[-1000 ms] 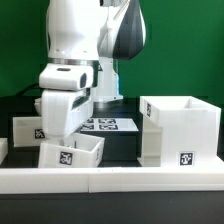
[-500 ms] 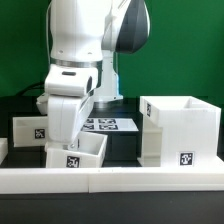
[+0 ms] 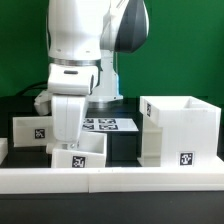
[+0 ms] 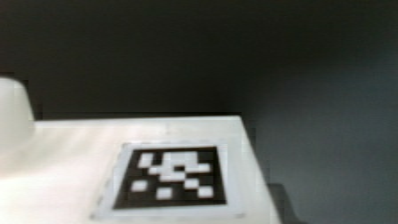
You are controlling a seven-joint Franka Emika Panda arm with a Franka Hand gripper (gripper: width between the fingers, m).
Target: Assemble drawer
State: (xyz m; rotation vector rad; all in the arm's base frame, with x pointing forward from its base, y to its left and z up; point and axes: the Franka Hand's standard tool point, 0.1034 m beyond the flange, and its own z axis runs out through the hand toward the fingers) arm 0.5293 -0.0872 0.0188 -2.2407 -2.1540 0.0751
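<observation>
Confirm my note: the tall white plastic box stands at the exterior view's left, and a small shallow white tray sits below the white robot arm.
Wrong side: the exterior view shows the tall white plastic box at its right, not left. The small shallow white tray does sit below the white robot arm.

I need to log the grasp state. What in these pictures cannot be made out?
- Exterior view: fingertips of the gripper are hidden by its white body and the near tray; open or shut is unclear.
- Exterior view: the arm covers part of the left tray and the marker board.
- Wrist view: blurred; the tag pattern is soft but can be made out, and a white shape is cut off by the edge.
</observation>
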